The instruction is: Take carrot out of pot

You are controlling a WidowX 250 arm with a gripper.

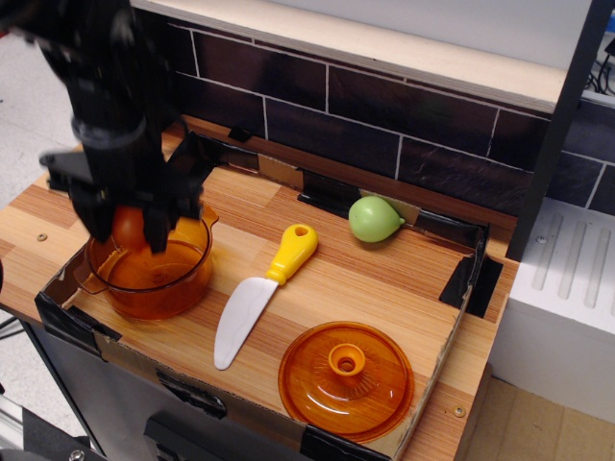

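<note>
The translucent orange pot [154, 277] stands at the front left of the wooden board. My gripper [127, 230] hangs just above the pot's far rim, motion-blurred. It is shut on the small orange carrot [128, 228], which shows between the two black fingers, lifted clear of the pot's floor. The inside of the pot looks empty below it.
A knife with a yellow handle [261, 292] lies right of the pot. The orange lid with a knob [346, 376] lies at the front. A green pear-shaped toy [373, 219] sits at the back. A low black cardboard wall [67, 322] rims the board.
</note>
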